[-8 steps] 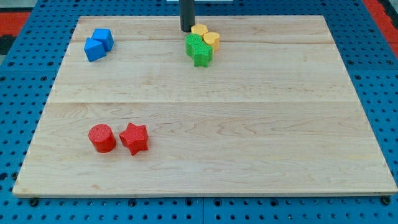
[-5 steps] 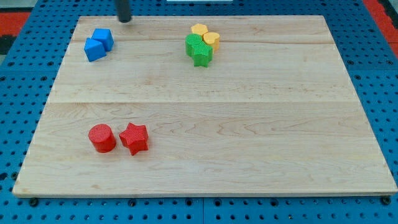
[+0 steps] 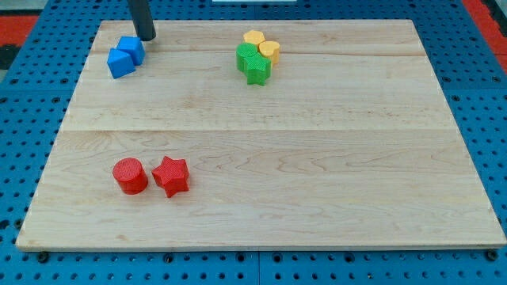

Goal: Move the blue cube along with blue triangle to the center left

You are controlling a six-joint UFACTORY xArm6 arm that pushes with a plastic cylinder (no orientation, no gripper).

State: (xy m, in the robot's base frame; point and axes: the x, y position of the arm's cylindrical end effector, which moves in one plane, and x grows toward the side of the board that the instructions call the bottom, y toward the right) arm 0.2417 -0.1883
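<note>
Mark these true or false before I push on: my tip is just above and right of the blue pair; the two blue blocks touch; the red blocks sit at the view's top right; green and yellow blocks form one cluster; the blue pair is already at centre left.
1. My tip is beside the blue cube, at its upper right. True.
2. The blue cube touches the blue triangle. True.
3. The red cylinder and red star lie at the view's top right. False: bottom left.
4. Green blocks and yellow blocks form one cluster. True.
5. The blue pair is at centre left. False: top left.
</note>
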